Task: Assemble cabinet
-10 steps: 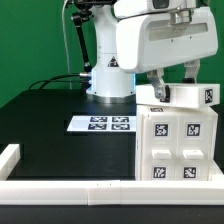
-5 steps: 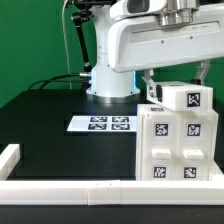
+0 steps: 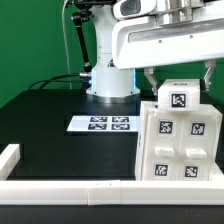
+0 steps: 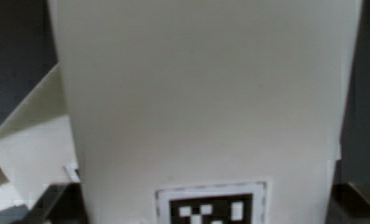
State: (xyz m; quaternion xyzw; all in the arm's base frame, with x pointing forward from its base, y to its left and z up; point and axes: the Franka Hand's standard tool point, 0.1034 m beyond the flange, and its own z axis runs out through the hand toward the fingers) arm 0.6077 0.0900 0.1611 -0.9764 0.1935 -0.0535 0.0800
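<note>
Gripper [image 3: 178,76] hangs over the cabinet [image 3: 178,140] at the bench's front right corner, just behind the border rail [image 3: 70,186]; its fingers flank a tagged block [image 3: 180,100], though clamping cannot be told. Judged step: seating that block. Next calls for turning the block further.

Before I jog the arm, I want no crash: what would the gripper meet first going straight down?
Most likely the cabinet: the gripper hangs right over it, and the tagged block between the fingers fills the wrist view. Whether they already touch is unclear.
</note>
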